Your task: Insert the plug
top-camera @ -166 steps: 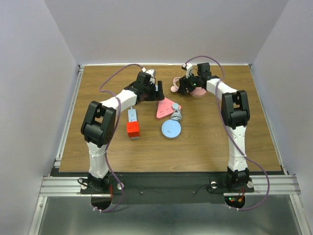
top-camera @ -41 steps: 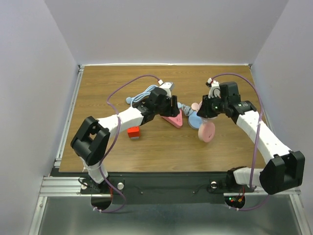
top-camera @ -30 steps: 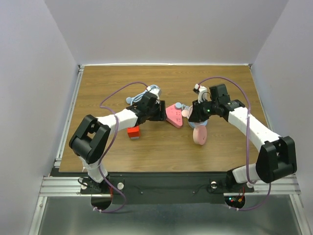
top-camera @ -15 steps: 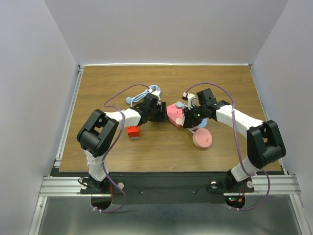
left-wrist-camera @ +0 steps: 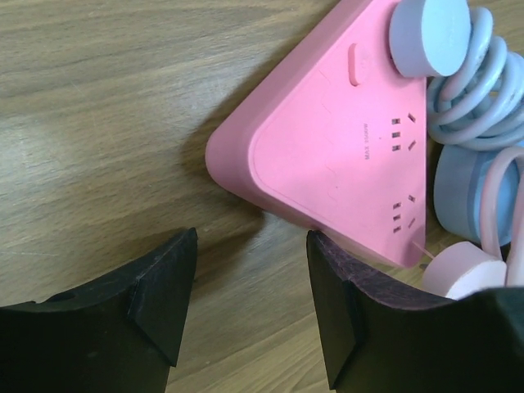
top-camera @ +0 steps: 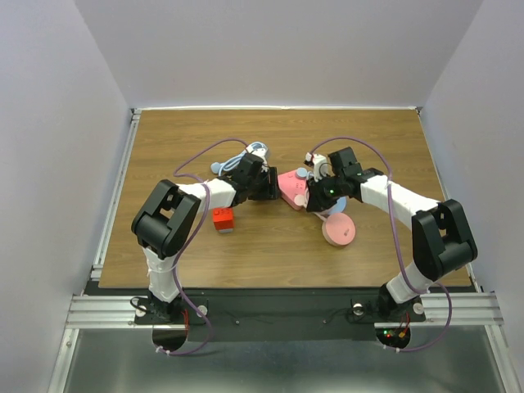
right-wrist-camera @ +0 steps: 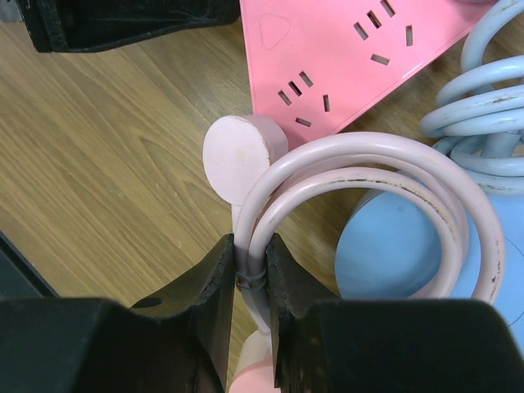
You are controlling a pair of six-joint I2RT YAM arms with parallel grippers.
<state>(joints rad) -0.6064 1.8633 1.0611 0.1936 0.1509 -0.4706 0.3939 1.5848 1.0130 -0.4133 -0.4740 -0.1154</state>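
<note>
A pink triangular socket strip (top-camera: 290, 188) (left-wrist-camera: 327, 155) (right-wrist-camera: 344, 49) lies flat on the wooden table, and a blue plug (left-wrist-camera: 430, 33) sits in its far corner. The round pale-pink plug (right-wrist-camera: 241, 155) hangs close to the strip's near corner, beside a pair of sockets. My right gripper (top-camera: 314, 199) (right-wrist-camera: 250, 246) is shut on the tied pink cable loop (right-wrist-camera: 368, 164) just behind that plug. My left gripper (top-camera: 269, 187) (left-wrist-camera: 250, 262) stands open low over the table at the strip's left corner, with one finger (left-wrist-camera: 332, 286) against the strip's edge and nothing between the fingers.
A pink disc (top-camera: 338, 232) on the pink cable lies on the table near my right arm. A blue disc (right-wrist-camera: 401, 246) and coiled blue cable (left-wrist-camera: 483, 90) (right-wrist-camera: 483, 106) sit right of the strip. A red and white block (top-camera: 223, 218) lies left of it.
My right gripper has carried the pink cable and plug leftward up to the strip, dragging the pink disc along. My left gripper has stayed at the strip's left corner.
</note>
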